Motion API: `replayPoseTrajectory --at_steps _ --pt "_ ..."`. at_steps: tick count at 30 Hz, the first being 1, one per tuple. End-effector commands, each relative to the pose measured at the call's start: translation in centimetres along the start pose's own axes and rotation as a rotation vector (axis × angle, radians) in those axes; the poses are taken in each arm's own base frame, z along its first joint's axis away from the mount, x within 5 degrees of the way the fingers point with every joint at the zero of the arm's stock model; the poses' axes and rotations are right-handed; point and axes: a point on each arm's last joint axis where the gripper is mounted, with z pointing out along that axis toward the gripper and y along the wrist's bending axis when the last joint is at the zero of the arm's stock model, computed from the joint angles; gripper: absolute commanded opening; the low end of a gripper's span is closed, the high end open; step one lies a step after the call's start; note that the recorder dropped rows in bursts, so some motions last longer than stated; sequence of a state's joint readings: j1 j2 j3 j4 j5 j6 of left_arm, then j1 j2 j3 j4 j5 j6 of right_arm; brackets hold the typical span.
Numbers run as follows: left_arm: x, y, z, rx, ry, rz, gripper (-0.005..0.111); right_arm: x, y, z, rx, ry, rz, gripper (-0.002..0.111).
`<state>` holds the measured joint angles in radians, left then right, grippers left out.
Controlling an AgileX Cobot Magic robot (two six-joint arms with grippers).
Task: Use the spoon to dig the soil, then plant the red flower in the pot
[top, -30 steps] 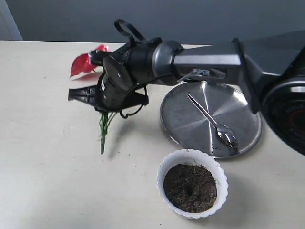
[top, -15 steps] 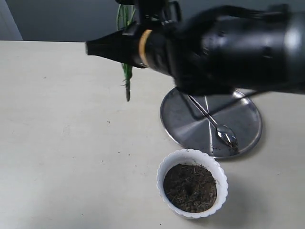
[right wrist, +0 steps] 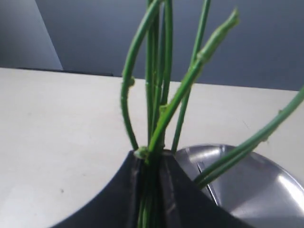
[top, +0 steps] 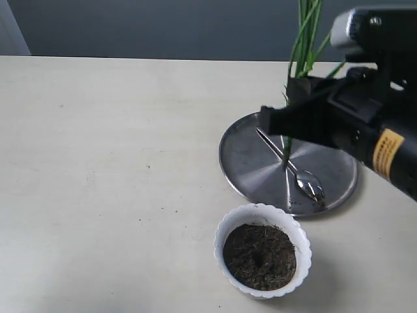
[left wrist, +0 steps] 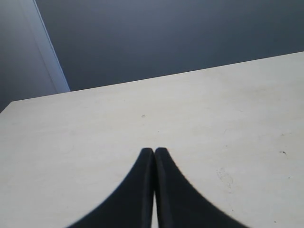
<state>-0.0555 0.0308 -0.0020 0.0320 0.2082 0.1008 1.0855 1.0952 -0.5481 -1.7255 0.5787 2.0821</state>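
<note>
I see my right gripper clamped on the red flower by its green stems, held over the steel plate where the spoon lies, beside the pot of soil, while my left gripper is closed, empty.
</note>
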Motion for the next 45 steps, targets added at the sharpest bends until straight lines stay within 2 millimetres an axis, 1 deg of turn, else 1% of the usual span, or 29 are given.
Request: replayPoseTrajectory --at_steps 1,2,6,10,13,16,18,20,24,27,29,31,34,36,37,45 --pt "0.0 0.0 0.0 -0.004 -0.009 -0.004 0.0 2.3 -1.2 -0.7 0.011 0.038 -0.015 -0.001" --pt "0.0 0.0 0.0 -0.004 -0.009 -0.004 0.0 2.6 -1.2 -0.8 0.004 0.05 -0.02 -0.001" --pt "0.0 0.0 0.0 -0.004 -0.009 -0.004 0.0 2.9 -0.9 -0.9 -0.029 0.069 -0.022 -0.001" --pt "0.0 0.0 0.0 -0.004 -0.009 -0.004 0.0 3.1 0.3 -1.5 -0.094 0.072 -0.041 -0.001" --pt "0.0 0.0 0.0 -0.004 -0.009 -0.004 0.0 3.3 1.4 -2.1 -0.138 0.06 -0.067 -0.001" --pt "0.0 0.0 0.0 -0.004 -0.009 -0.004 0.0 3.4 1.7 -3.0 -0.1 -0.01 -0.106 -0.001" --pt "0.0 0.0 0.0 -0.004 -0.009 -0.004 0.0 3.8 2.1 -3.7 -0.099 -0.039 -0.136 -0.001" --pt "0.0 0.0 0.0 -0.004 -0.009 -0.004 0.0 4.4 2.5 -4.3 -0.12 -0.049 -0.161 -0.001" --pt "0.0 0.0 0.0 -0.004 -0.009 -0.004 0.0 4.9 2.7 -5.5 -0.093 -0.057 -0.15 -0.001" --pt "0.0 0.0 0.0 -0.004 -0.009 -0.004 0.0 5.5 3.2 -6.0 -0.142 -0.055 -0.183 -0.001" --pt "0.0 0.0 0.0 -0.004 -0.009 -0.004 0.0 6.0 3.1 -6.2 -0.148 -0.035 -0.188 -0.001" --pt "0.0 0.0 0.0 -0.004 -0.009 -0.004 0.0 6.5 2.6 -6.2 -0.125 -0.027 -0.197 -0.001" --pt "0.0 0.0 0.0 -0.004 -0.012 -0.004 0.0 5.8 2.4 -6.2 -0.094 -0.102 -0.216 -0.001" --pt "0.0 0.0 0.0 -0.004 -0.012 -0.004 0.0 5.1 2.8 -6.3 -0.113 -0.167 -0.236 -0.001" --pt "0.0 0.0 0.0 -0.004 -0.012 -0.004 0.0 5.0 2.9 -6.3 -0.118 -0.167 -0.232 -0.001" --pt "0.0 0.0 0.0 -0.004 -0.012 -0.004 0.0 6.3 3.1 -6.2 -0.166 -0.045 -0.216 -0.001"
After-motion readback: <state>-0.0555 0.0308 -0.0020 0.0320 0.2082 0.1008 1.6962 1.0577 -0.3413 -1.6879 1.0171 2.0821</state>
